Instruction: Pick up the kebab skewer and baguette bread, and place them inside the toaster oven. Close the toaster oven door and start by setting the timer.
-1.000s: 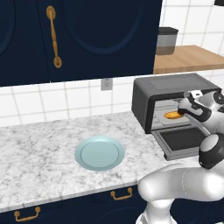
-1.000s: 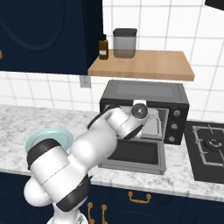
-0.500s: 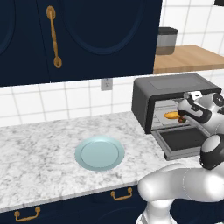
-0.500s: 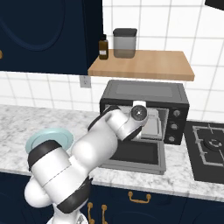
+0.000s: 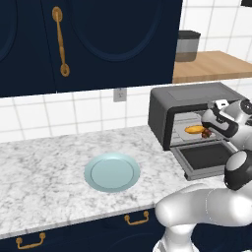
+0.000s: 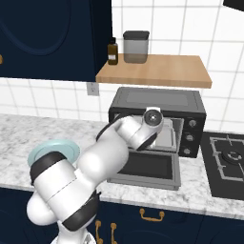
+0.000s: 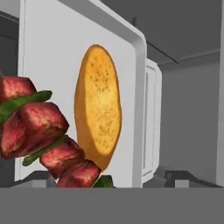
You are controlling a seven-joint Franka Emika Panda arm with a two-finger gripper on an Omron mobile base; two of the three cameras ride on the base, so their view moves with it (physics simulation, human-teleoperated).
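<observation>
Hand view: speckled oval baguette bread [image 7: 98, 107]

The oven [image 5: 170, 110] is a dark grey box on the counter, near its right end. Its door [image 6: 150, 167] is dropped open and lies flat over the counter's front part. Inside, the bread [image 7: 97, 105], an oval golden-brown loaf with small green specks, lies on a light grey tray [image 7: 52, 57]. The skewer [image 7: 41, 131], with dark red meat chunks and green pieces between them, lies just beside the bread and seems to touch it at one end.
</observation>
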